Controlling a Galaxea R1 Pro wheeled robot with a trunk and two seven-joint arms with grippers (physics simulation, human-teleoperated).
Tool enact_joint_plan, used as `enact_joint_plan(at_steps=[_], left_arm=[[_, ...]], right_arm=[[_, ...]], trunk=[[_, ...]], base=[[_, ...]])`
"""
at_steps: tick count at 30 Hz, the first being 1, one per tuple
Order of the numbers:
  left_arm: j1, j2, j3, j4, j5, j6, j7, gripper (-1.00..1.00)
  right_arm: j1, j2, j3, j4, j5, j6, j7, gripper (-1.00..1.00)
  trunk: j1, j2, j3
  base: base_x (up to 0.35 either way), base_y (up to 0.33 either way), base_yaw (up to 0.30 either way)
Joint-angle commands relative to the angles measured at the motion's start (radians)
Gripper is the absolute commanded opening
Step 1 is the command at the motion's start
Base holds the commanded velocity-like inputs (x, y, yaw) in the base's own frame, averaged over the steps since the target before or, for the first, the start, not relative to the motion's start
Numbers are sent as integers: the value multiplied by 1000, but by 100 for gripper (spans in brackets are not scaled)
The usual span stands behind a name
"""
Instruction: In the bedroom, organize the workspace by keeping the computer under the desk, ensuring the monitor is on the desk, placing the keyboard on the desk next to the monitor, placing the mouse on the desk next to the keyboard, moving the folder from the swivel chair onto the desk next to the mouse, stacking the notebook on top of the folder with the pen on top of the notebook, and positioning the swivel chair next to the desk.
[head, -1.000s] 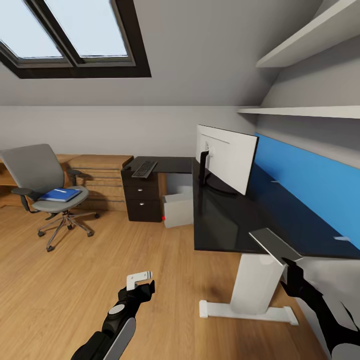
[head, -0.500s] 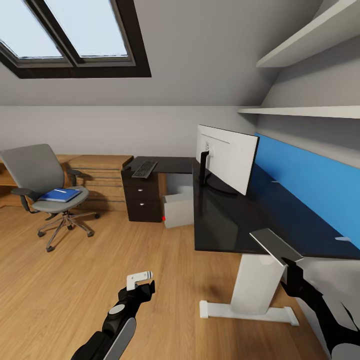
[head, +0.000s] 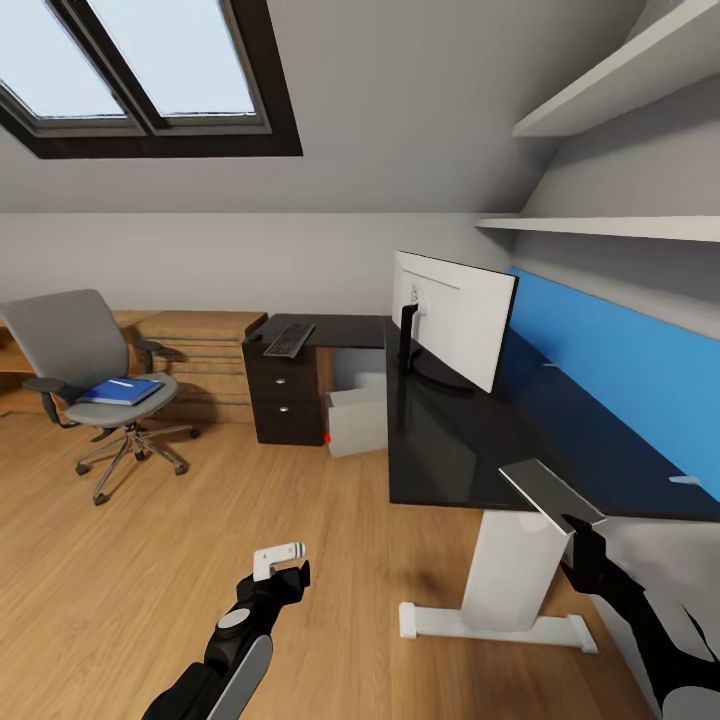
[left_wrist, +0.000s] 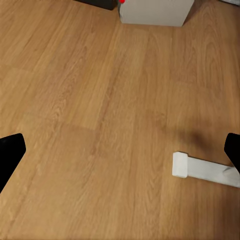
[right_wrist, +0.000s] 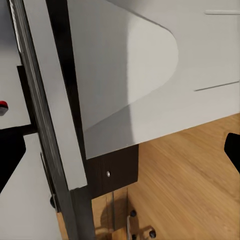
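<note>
right gripper (head: 578, 522) open and empty beside the desk (head: 450, 440)
it is spread wide by the grey slab's lower end; left gripper (left_wrist: 120, 150) hangs spread wide and empty over the floor (left_wrist: 100, 100). folder (head: 120, 390) lies on the swivel chair (head: 90, 360), well apart.

Black arms (pale grey panels)

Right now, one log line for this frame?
left gripper: open, empty | right gripper: open, empty | folder: on swivel chair
</note>
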Motion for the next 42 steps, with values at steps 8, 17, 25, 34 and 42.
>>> enact_joint_plan(at_steps=[8, 17, 25, 34, 42], left_arm=[[-1, 0, -3, -2, 7, 3, 10, 100], [-1, -1, -3, -2, 6, 3, 10, 100], [-1, -2, -5, -2, 5, 1, 10, 100], [-1, 0, -5, -2, 5, 0, 10, 100], [-1, 0, -5, -2, 5, 0, 10, 100]], right_arm=[[0, 0, -2, -1, -6, 5, -4, 100], [-1, 0, -2, -1, -6, 5, -4, 100], [-1, 0, -2, -2, -5, 5, -4, 100], [-1, 0, -2, -2, -3, 5, -4, 100], [-1, 0, -2, -2, -3, 5, -4, 100]], trunk=[[-27, 48, 21], [-42, 76, 33], [-46, 83, 37], [-46, 83, 37], [-46, 83, 37]], base=[[0, 0, 0], [0, 0, 0], [0, 0, 0], [61, 27, 0], [23, 8, 0]])
